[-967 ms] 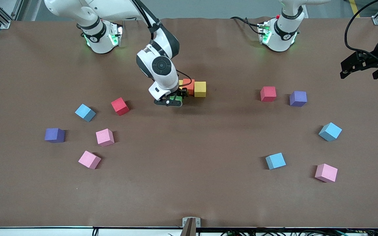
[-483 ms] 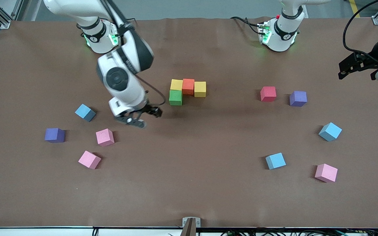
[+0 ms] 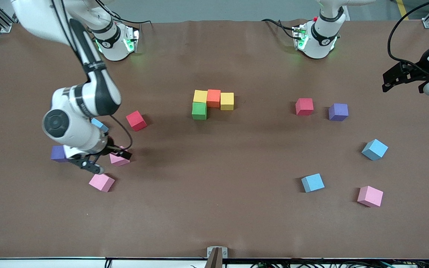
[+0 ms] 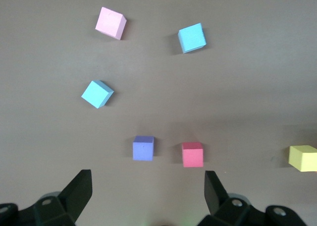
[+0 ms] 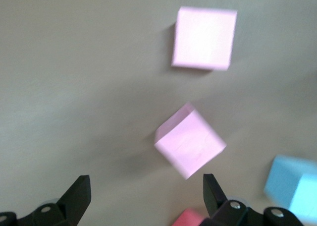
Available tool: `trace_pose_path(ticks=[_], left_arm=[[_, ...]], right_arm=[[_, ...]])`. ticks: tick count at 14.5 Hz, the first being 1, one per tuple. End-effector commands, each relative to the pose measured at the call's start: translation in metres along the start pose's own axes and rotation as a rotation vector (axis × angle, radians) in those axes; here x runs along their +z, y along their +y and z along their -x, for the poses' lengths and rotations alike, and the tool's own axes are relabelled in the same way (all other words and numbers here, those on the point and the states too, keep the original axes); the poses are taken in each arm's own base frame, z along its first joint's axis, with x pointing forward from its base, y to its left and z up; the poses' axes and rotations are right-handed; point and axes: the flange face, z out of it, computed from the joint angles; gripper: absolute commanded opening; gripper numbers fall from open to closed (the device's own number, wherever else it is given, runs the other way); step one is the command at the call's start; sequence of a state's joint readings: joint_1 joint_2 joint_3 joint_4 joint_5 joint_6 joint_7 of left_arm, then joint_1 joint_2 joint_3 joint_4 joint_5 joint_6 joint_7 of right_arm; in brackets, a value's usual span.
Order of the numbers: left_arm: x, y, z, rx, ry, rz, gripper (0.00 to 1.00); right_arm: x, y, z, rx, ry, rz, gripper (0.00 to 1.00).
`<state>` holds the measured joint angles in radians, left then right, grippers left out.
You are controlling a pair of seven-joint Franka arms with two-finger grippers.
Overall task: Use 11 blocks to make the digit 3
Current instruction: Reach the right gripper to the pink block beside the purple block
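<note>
The right end effector (image 3: pixel 104 160), jaws spread and empty, has left the green block (image 3: pixel 199 111) beside the yellow-orange-yellow row (image 3: pixel 213 99) mid-table and now hangs over a pink block (image 3: pixel 118 159). Four blocks placed; ten remain. The left end effector (image 3: pixel 404 76) waits, spread.

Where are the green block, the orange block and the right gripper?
green block (image 3: pixel 199 111), front view, middle of its top face.
orange block (image 3: pixel 213 98), front view, middle of its top face.
right gripper (image 3: pixel 107 162), front view, midway between its open fingertips, over the pink blocks.
</note>
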<state>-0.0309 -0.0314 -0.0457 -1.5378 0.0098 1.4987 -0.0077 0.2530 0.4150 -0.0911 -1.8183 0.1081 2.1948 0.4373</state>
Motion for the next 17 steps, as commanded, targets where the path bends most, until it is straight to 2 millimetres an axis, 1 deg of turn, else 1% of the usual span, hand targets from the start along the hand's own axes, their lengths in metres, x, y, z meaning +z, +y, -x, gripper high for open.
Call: trace_pose_path(ticks=[1, 3, 4, 10, 13, 17], left_arm=[[-0.008, 0.0, -0.001, 0.008, 0.018, 0.03, 1.0], [-0.008, 0.002, -0.001, 0.016, 0.018, 0.03, 1.0], [-0.008, 0.0, -0.001, 0.013, 0.017, 0.03, 1.0], [-0.008, -0.002, 0.0, 0.01, 0.017, 0.03, 1.0], [-0.008, -0.005, 0.0, 0.004, 0.017, 0.028, 1.0], [-0.01, -0.008, 0.0, -0.002, 0.021, 0.028, 1.0]], right_arm=[[0.035, 0.024, -0.019, -0.219, -0.001, 0.011, 1.0], [0.045, 0.042, -0.025, -0.371, -0.022, 0.013, 1.0], [0.05, 0.045, -0.026, -0.403, -0.033, 0.015, 1.0], [0.058, 0.033, -0.014, -0.433, -0.077, 0.016, 1.0], [0.067, 0.029, -0.006, -0.465, -0.097, 0.018, 1.0], [0.073, 0.03, -0.005, -0.515, -0.108, 0.018, 1.0]])
